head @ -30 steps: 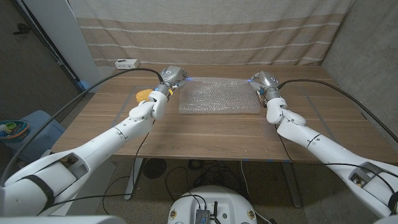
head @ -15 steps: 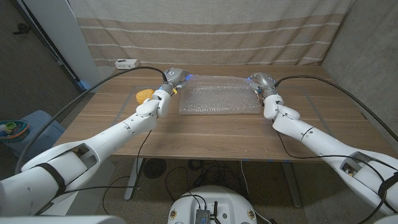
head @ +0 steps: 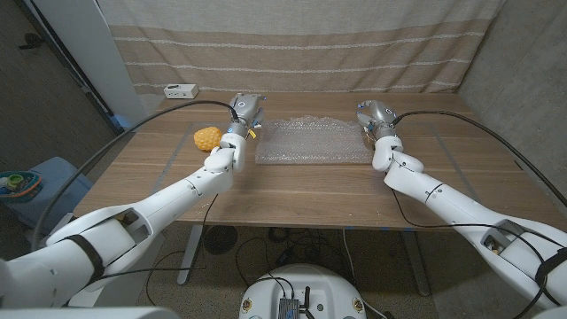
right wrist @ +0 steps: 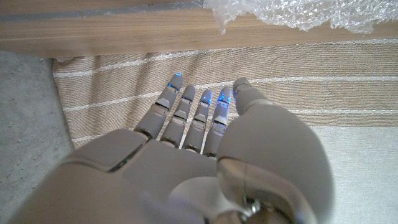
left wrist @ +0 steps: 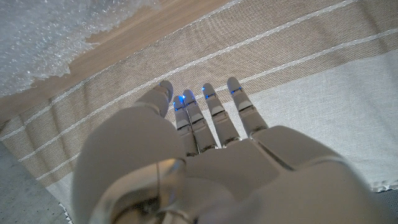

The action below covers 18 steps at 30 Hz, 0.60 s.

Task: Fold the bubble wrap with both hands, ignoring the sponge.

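— on the wooden table [head: 301, 190], what lies where?
— the bubble wrap [head: 312, 142] lies spread out in the far middle of the table, a clear sheet. the yellow sponge [head: 207, 137] sits apart from it, off its left edge.
— and the left hand [head: 245, 111]?
— it is at the sheet's far left corner, between the sponge and the wrap. in the left wrist view the hand [left wrist: 205, 155] has its fingers [left wrist: 211, 109] stretched out straight and side by side, pointing toward the striped curtain [left wrist: 298, 68], with nothing in them. the wrap [left wrist: 43, 37] shows off to one side of those fingers, not touched by them.
— the right hand [head: 374, 115]?
— at the sheet's far right corner. the right wrist view shows that hand [right wrist: 199, 168] also extended, fingers [right wrist: 186, 112] straight and close together, empty, with the wrap's crinkled edge [right wrist: 292, 12] beyond the fingertips and the table's edge between them.
— anything else on the table?
— a white power strip [head: 180, 89] near the far left corner, by the curtain.
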Each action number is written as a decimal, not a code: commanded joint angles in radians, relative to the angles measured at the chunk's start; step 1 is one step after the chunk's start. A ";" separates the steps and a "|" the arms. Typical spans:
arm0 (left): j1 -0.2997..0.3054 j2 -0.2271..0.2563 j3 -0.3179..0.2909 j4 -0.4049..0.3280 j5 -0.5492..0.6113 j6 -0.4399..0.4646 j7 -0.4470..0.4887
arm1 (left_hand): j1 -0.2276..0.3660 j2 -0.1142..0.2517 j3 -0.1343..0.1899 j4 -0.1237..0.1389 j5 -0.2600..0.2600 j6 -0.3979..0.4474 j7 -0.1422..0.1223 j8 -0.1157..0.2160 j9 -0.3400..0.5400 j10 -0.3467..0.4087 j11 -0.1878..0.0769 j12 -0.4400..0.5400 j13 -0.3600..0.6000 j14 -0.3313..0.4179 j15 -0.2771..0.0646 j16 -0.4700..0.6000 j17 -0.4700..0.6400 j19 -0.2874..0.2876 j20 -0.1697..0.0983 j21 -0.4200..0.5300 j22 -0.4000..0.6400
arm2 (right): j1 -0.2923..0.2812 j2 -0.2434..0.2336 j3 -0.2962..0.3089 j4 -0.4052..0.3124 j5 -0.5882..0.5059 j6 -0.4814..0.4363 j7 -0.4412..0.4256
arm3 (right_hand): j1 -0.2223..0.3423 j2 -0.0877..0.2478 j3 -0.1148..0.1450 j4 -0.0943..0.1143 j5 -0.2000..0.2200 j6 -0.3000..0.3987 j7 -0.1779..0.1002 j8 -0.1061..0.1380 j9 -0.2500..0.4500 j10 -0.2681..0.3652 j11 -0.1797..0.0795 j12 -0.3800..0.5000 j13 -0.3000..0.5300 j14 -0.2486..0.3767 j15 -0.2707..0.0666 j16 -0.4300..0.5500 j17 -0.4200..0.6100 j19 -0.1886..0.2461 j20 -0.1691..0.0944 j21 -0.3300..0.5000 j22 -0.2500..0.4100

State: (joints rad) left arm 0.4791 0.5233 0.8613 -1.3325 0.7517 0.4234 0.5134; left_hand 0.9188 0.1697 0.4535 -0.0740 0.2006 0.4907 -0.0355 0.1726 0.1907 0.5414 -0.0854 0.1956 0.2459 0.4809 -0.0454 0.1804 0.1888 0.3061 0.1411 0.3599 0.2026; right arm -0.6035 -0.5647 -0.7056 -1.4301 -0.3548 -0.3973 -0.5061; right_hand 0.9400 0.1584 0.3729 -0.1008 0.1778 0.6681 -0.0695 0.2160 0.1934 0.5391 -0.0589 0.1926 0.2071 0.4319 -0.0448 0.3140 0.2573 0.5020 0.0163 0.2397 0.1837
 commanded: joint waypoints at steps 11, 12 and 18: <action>0.166 0.117 -0.053 -0.292 -0.068 -0.107 -0.025 | -0.097 0.014 0.046 0.047 0.003 0.224 0.025 0.081 0.009 0.163 -0.003 0.082 0.007 0.140 -0.052 0.061 0.011 0.055 0.003 0.040 0.006 | -0.162 -0.113 0.003 -0.274 -0.076 -0.026 -0.035 | -0.003 0.020 0.000 -0.004 0.004 0.245 0.019 0.103 0.020 0.245 0.019 0.122 0.046 0.220 -0.117 0.128 0.101 0.113 -0.019 0.050 0.014; 0.169 0.117 -0.056 -0.295 -0.070 -0.114 -0.026 | -0.097 0.017 0.048 0.045 0.003 0.243 0.027 0.087 0.011 0.187 -0.002 0.093 0.012 0.160 -0.061 0.074 0.020 0.069 -0.006 0.047 0.006 | -0.166 -0.117 0.002 -0.284 -0.084 -0.026 -0.030 | -0.002 0.021 0.000 -0.005 0.004 0.262 0.026 0.117 0.026 0.264 0.021 0.134 0.053 0.245 -0.114 0.143 0.115 0.127 -0.020 0.059 0.016; 0.188 0.118 -0.073 -0.316 -0.089 -0.139 -0.053 | -0.062 0.028 0.056 0.012 0.000 0.428 0.061 0.182 0.064 0.350 -0.002 0.223 0.104 0.314 -0.070 0.218 0.158 0.191 -0.046 0.127 0.020 | -0.176 -0.146 -0.006 -0.343 -0.111 -0.045 0.052 | 0.002 0.023 0.000 -0.006 0.003 0.309 0.036 0.172 0.052 0.355 0.031 0.199 0.092 0.335 -0.106 0.211 0.192 0.199 -0.028 0.111 0.034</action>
State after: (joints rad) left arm 0.6138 0.6253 0.8206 -1.5781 0.6898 0.3342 0.4864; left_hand 0.8305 0.1838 0.5039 -0.0498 0.2005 0.8545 0.0149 0.3129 0.2302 0.8378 -0.0848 0.3681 0.3110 0.7395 -0.0693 0.3466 0.2919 0.4504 0.1049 0.4539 0.2141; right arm -0.7347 -0.6607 -0.6999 -1.6602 -0.4143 -0.4268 -0.5342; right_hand 0.9320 0.1767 0.3714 -0.0995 0.1775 0.9581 -0.0377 0.3670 0.2335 0.8690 -0.0271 0.3721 0.2848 0.7367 -0.0706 0.5024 0.4238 0.6714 -0.0091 0.3296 0.2079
